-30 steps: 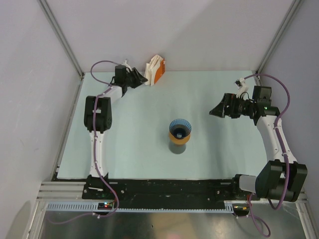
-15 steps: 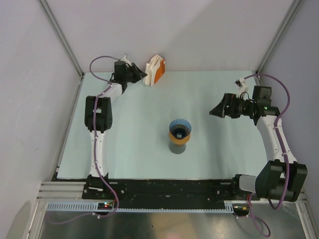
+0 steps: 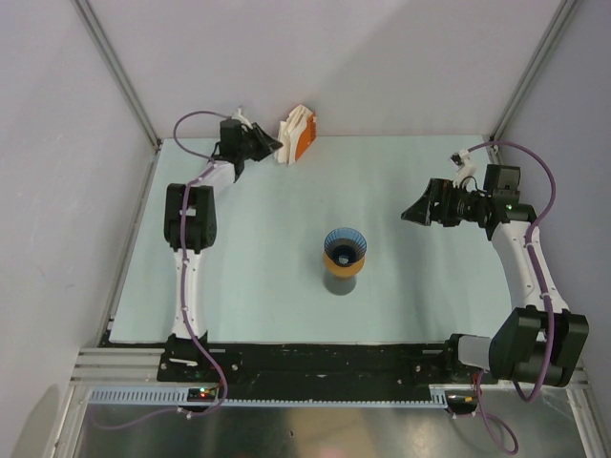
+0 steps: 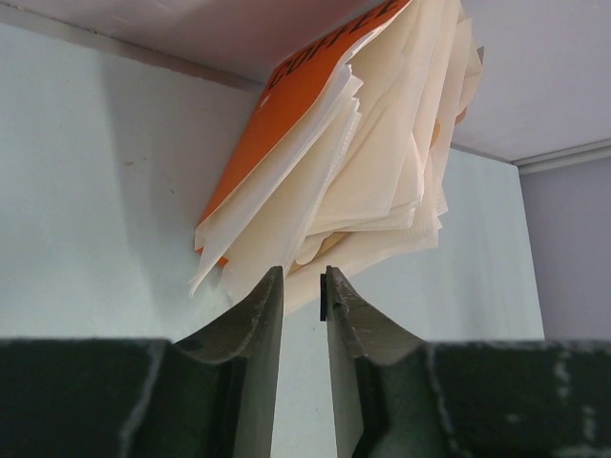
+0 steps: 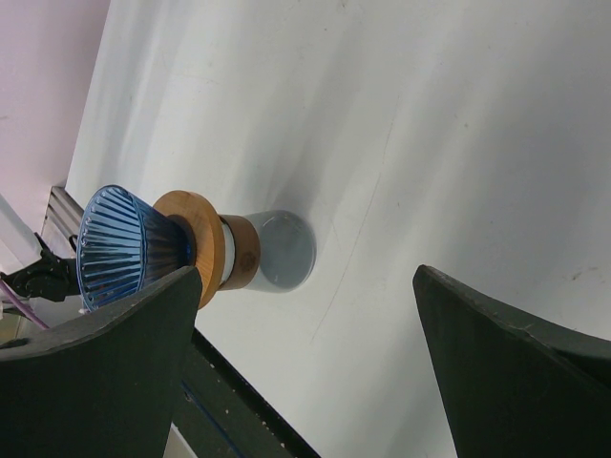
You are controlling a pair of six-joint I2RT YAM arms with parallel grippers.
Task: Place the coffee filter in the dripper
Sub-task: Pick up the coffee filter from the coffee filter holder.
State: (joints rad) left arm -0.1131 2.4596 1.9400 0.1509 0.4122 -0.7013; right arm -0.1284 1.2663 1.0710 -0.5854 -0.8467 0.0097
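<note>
Standing: one dripper [image 3: 344, 244], one filter stack [image 4: 368, 162].

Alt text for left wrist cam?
The left gripper, fingers nearly together, points at the lower edge of a fanned stack of cream coffee filters in an orange pack. The pack stands on the pale table at the back wall; whether a filter is pinched is unclear.

The left hand [image 3: 272, 146] reaches forward, fingers narrowly parted; the right hand [image 3: 409, 214] hovers wide open, pointing leftward.
</note>
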